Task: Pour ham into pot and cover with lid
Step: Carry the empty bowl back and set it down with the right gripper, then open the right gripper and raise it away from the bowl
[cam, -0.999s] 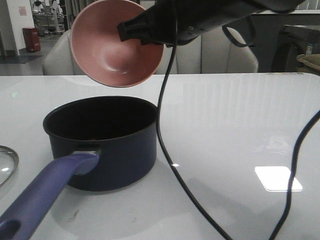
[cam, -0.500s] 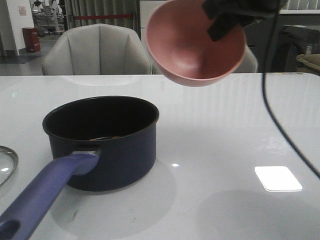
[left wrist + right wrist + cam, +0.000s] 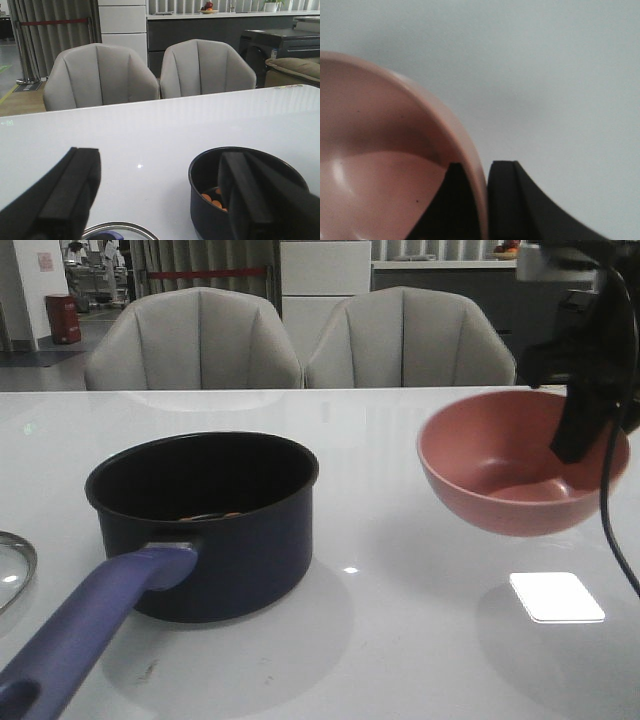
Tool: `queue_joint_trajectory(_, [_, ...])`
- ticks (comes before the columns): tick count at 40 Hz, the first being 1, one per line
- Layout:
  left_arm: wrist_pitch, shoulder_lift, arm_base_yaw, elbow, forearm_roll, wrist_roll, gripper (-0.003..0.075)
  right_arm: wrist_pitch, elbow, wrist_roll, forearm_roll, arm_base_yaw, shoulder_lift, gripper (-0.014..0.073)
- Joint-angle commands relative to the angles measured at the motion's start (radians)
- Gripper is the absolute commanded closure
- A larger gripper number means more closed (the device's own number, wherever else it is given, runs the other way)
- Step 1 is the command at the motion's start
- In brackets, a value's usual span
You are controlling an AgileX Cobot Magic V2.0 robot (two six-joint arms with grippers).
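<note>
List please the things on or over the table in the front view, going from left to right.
Lid → pot → pink bowl → right gripper, which holds the bowl's rim.

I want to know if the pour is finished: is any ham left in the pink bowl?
No: in the front view the pink bowl, gripped at its rim by the right gripper, shows a bare inside.
</note>
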Motion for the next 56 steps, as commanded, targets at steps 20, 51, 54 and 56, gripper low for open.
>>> queue_joint_trajectory(20, [-0.083, 0.010, -0.007, -0.026, -0.009, 0.000, 0.0199, 0.049, -0.098, 0.013, 0.008, -0.051, 0.093, 0.0127])
queue_joint_trajectory(51, [-0.081, 0.010, -0.007, -0.026, -0.032, 0.000, 0.0199, -0.408, 0.390, -0.022, 0.115, 0.074, -0.797, 0.0128])
queue_joint_trajectory(54, [-0.081, 0.010, -0.007, -0.026, -0.032, 0.000, 0.0199, -0.468, 0.468, -0.023, 0.115, 0.111, -0.895, 0.0128])
queue_joint_trajectory(56, [-0.081, 0.010, -0.007, -0.026, -0.032, 0.000, 0.0199, -0.497, 0.518, -0.023, 0.115, 0.131, -0.958, 0.0128])
